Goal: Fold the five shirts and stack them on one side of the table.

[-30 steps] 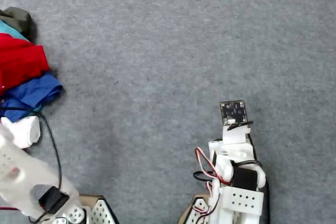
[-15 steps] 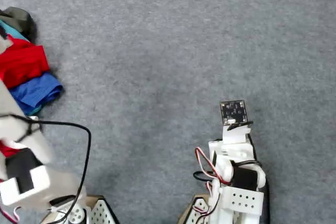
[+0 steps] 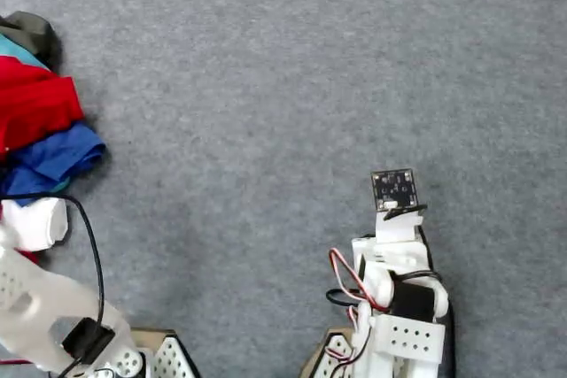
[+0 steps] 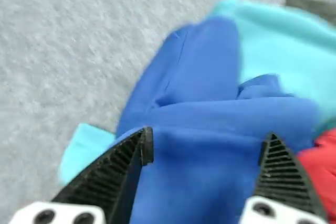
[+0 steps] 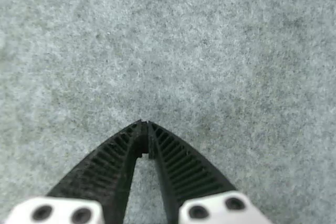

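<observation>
left gripper (image 4: pixel 209 135) spread wide over the blue shirt (image 4: pixel 210 77), gripping nothing; right gripper (image 5: pixel 145 124) pressed together.

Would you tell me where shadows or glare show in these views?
High view: even light, no glare on the grey table, shadow along the blue shirt. Left wrist view: dark creases in that shirt. Right wrist view: faint shadow under the right hand.

Grey felt-covered table (image 3: pixel 266 86), heap of shirts (image 3: pixel 37 117) at its left edge
</observation>
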